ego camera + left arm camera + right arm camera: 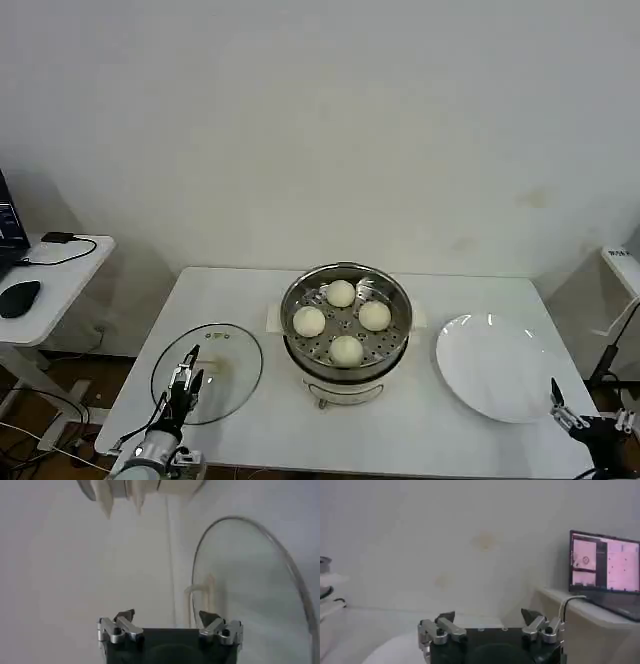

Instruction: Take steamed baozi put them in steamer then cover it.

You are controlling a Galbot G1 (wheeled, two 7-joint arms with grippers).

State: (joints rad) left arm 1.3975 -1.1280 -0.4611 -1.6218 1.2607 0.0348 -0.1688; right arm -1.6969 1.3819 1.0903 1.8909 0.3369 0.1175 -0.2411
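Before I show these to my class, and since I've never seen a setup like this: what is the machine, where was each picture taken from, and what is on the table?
It is a robot with two arms, each ending in a two-fingered gripper. The wide picture comes from a camera on its head, looking down at a white table. The other two come from cameras on its wrists, so each shows that arm's own fingers up close.

In the middle of the table stands the steamer, a shiny pot, with four steamed baozi already on its tray. The cover, a clear glass lid, lies flat on the table on the robot's left. An empty white plate lies on its right.

The left gripper is open over the cover's near edge, holding nothing. The right gripper is open too, waiting at the table's near right corner.
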